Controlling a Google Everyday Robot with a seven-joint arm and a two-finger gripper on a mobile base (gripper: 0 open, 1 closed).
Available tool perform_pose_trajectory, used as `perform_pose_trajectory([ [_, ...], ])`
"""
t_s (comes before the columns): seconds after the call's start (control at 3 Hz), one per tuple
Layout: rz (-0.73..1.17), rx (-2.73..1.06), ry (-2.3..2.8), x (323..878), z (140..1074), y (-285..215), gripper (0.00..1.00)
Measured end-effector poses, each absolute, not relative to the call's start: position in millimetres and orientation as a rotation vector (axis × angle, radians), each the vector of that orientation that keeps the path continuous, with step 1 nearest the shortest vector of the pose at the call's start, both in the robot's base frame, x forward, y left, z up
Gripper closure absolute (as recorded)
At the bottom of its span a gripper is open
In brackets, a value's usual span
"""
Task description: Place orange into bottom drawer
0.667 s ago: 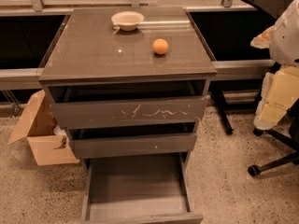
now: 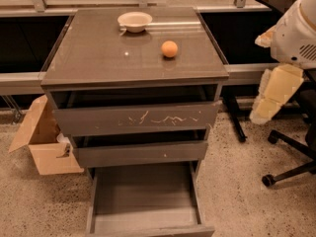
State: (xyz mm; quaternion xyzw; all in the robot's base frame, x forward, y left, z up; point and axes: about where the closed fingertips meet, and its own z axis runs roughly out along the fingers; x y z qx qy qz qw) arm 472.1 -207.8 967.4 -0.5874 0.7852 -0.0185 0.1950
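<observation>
The orange (image 2: 169,49) sits on the cabinet's glossy brown top, right of centre, with nothing holding it. The bottom drawer (image 2: 144,201) is pulled out wide at the foot of the cabinet, and its flat grey floor is bare. My gripper (image 2: 264,113) hangs at the right edge of the view on the white arm (image 2: 296,33). It is beside the cabinet, above the level of the top and well right of the orange.
A shallow white bowl (image 2: 135,20) stands at the back of the top. The scratched top drawer (image 2: 136,118) and middle drawer (image 2: 140,153) stand slightly ajar. An open cardboard box (image 2: 47,152) lies on the floor left. An office chair base (image 2: 291,167) is at the right.
My arm and gripper have shifted a little to the left, toward the cabinet. The orange, bowl and drawers have not moved.
</observation>
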Motion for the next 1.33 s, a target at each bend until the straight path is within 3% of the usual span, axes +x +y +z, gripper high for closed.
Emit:
perform_pose_trajectory([
  [1.0,0.252,-1.427,2.029,586.5,954.8,-150.7,0.0],
  [1.33,0.252,-1.427,2.029,586.5,954.8,-150.7,0.0],
])
